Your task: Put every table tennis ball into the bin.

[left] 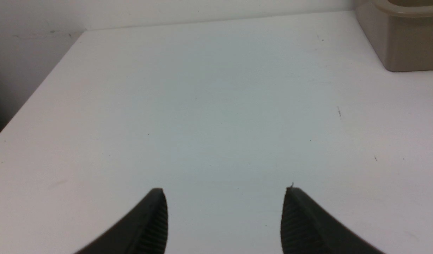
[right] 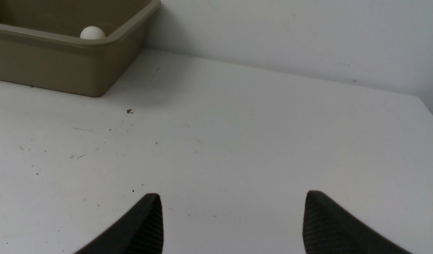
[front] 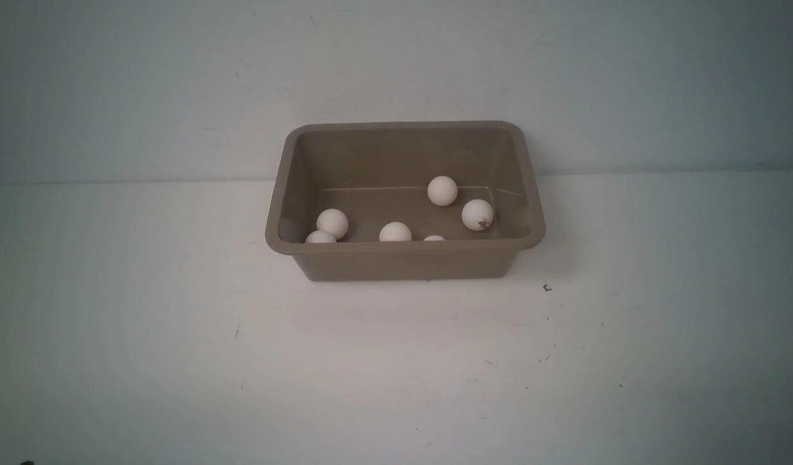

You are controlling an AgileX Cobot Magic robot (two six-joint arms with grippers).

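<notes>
Bin [front: 403, 261] sole obstacle, mid-table [front: 144, 336] near back wall [front: 112, 77]; bare tabletop left, right, front.

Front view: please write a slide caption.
Six table tennis balls lie inside the bin on the white table.

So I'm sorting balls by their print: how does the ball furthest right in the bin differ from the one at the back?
The right ball shows a dark printed mark; the back ball looks plain. The right ball lies nearer the front and the right wall of the bin. Both are off-white, alike in size.
</notes>
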